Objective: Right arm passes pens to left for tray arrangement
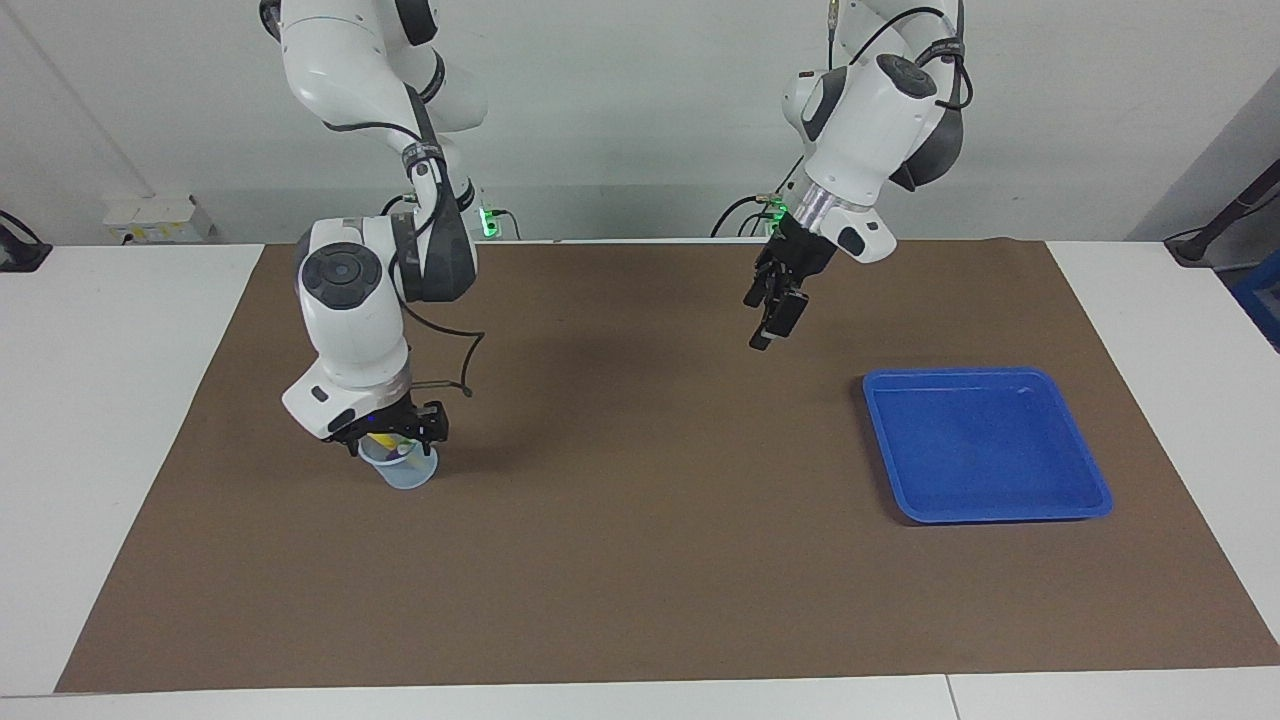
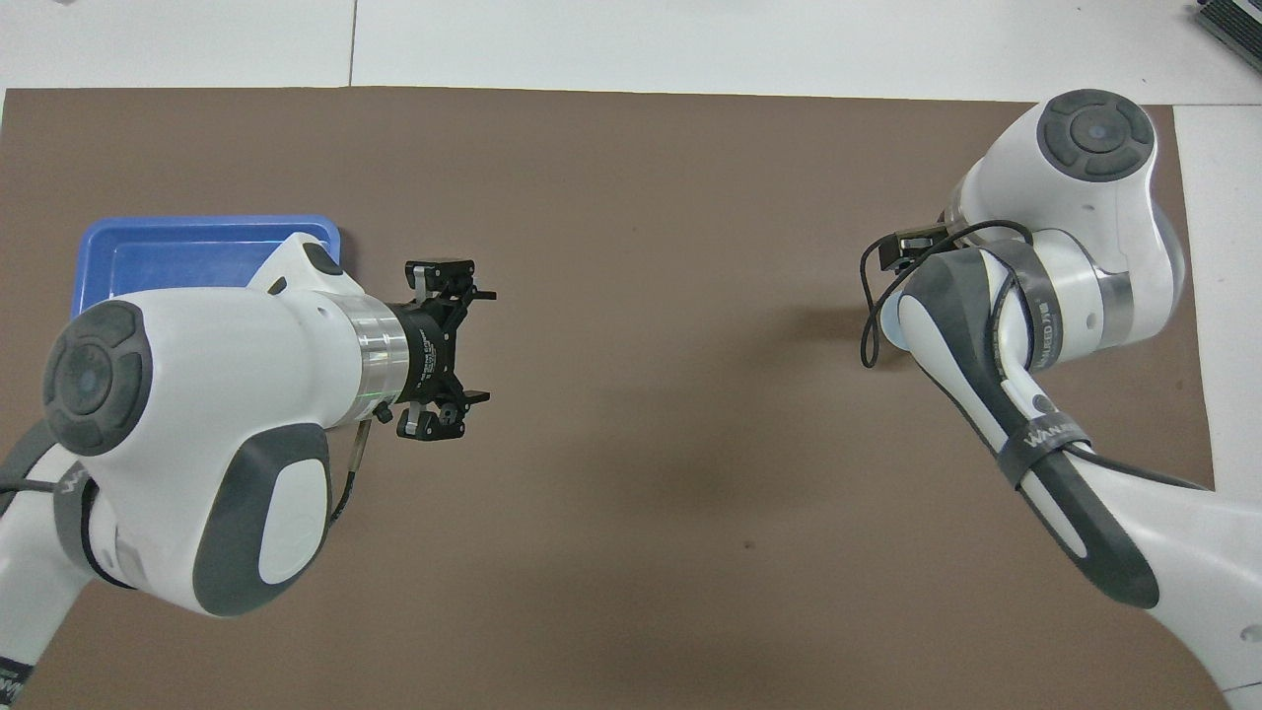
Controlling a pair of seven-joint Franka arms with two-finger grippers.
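Facing view: we see the right gripper (image 1: 392, 440) above the small cup (image 1: 403, 468), fingers open over a yellow pen (image 1: 383, 441); they aren't clamped. Cup sits on the brown mat (image 1: 640, 560) at the right arm's end. Left gripper (image 1: 770, 318) hangs over bare mat, fingers apart, holding nothing. Blue tray (image 1: 985, 446) at the left arm's end.

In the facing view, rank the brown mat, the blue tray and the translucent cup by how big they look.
1. Brown mat: covers most of the table.
2. Blue tray: lies on the mat toward the left arm's end.
3. Translucent cup: smallest, partly covered by the right gripper above it.
The gaps in size are plain enough that nearness to the camera does not change the order.
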